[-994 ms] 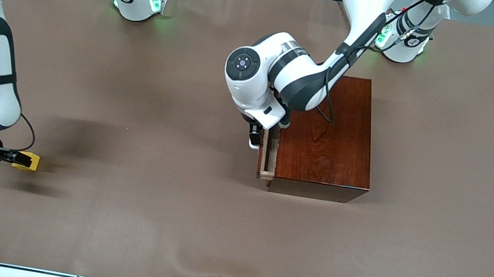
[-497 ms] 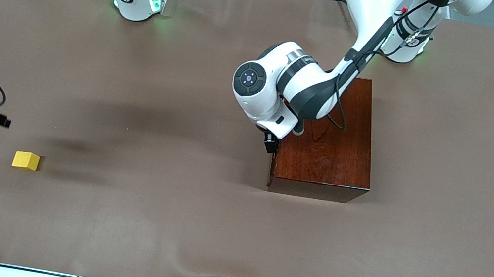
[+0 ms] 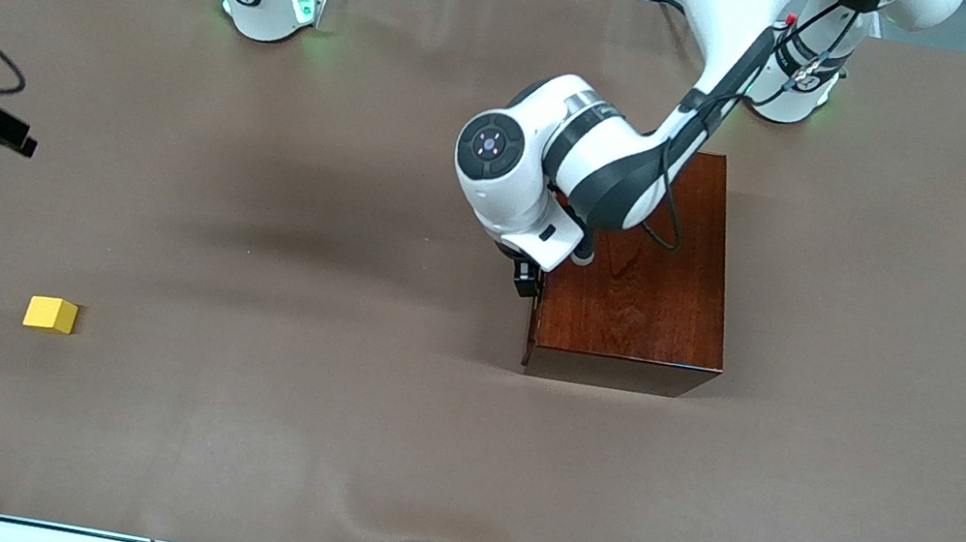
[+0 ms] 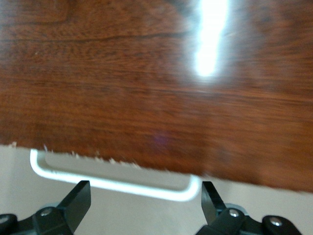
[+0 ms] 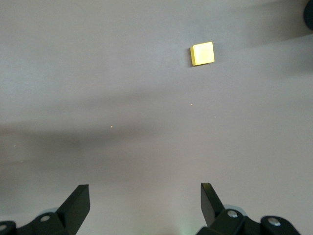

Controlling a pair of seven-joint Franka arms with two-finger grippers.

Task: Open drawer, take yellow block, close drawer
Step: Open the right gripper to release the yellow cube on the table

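While the drawer (image 3: 533, 324) sat closed, the left tool (image 4: 142, 205) hung open at its white handle (image 4: 112, 182); the right tool (image 5: 144, 208), open and empty, hovered above the table (image 3: 317, 440), the yellow block (image 3: 51, 315) lying apart from it.

Both arms were glossy white shells with dark grey bands at the joints, and black cables looped along their links. Green lights glowed at the round white bases. The left arm's wrist carried a dark circular cap with a small violet dot at its centre. The black two-finger left gripper (image 4: 142, 203) and black right gripper (image 5: 144, 205) showed silver screw heads beside their angular fingertips
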